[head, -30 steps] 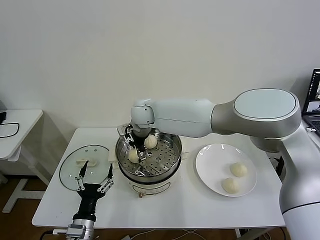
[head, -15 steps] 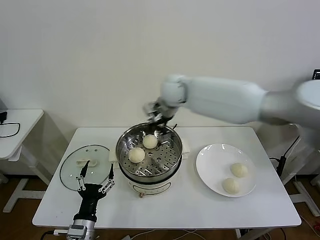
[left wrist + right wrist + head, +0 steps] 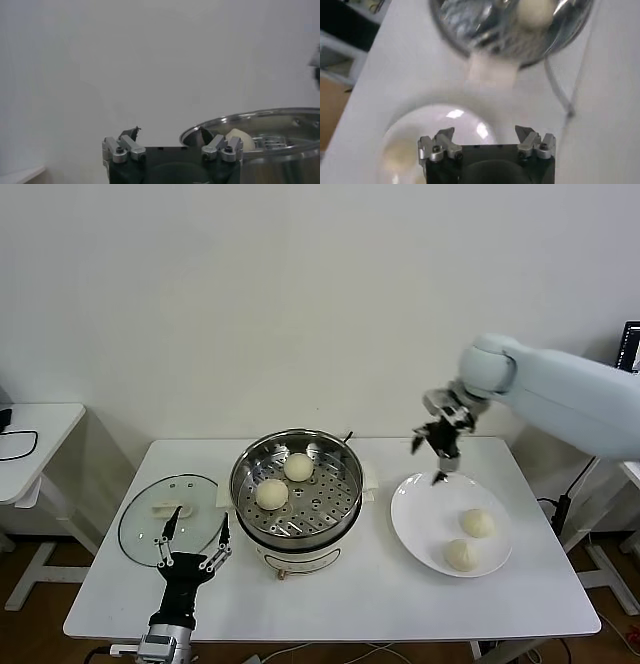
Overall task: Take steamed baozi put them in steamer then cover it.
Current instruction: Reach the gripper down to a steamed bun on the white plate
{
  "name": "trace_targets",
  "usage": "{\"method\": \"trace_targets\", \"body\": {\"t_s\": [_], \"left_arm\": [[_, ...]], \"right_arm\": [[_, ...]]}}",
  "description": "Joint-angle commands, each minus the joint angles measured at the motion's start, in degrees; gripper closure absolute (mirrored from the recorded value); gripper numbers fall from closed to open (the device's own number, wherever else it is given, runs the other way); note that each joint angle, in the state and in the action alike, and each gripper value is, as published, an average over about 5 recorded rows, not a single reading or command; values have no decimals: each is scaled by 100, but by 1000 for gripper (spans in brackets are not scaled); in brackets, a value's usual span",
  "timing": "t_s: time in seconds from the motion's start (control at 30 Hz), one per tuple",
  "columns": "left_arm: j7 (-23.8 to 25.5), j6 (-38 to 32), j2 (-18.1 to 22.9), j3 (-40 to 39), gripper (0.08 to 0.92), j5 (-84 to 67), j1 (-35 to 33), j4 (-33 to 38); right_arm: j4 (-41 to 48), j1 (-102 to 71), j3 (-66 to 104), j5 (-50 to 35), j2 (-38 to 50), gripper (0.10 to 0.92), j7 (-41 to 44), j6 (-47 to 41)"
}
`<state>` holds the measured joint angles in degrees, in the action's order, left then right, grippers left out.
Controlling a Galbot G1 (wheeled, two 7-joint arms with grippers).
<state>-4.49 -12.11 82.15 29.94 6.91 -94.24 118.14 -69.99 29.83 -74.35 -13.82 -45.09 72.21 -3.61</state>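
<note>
Baozi: two lie in the steamer [image 3: 297,494], two on the white plate [image 3: 420,529]. Right gripper [image 3: 438,452], fingers spread and empty, hangs above the plate's far rim; nearest bun [image 3: 477,523] lies below, nearer the robot. Left gripper [image 3: 190,559] open by glass lid [image 3: 170,514].

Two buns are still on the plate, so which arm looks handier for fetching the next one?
Probably the right. Its open tool hangs over the plate holding two buns; the left tool sits by the glass lid, beyond the steamer.
</note>
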Motion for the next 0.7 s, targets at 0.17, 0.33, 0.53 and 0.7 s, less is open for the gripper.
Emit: {"method": "trace_targets", "body": {"t_s": [0.17,0.33,0.53,0.7], "left_arm": [[2,-24,28,-2,177,41,-17,-67],[1,-40,28,8,177,41,-27,-81],[0,-62,28,-3,177,52,-32,-112],[-1,-65,25,0,177,54,-38,-109]], "right_arm": [[106,-1321,235,664,528,203,93,302],[148,-1486,232,746,461,203,-34,272],[208,-1645,281,774,399,203,-124,247],[258,-1683,287,786,339,203,-130,240]]}}
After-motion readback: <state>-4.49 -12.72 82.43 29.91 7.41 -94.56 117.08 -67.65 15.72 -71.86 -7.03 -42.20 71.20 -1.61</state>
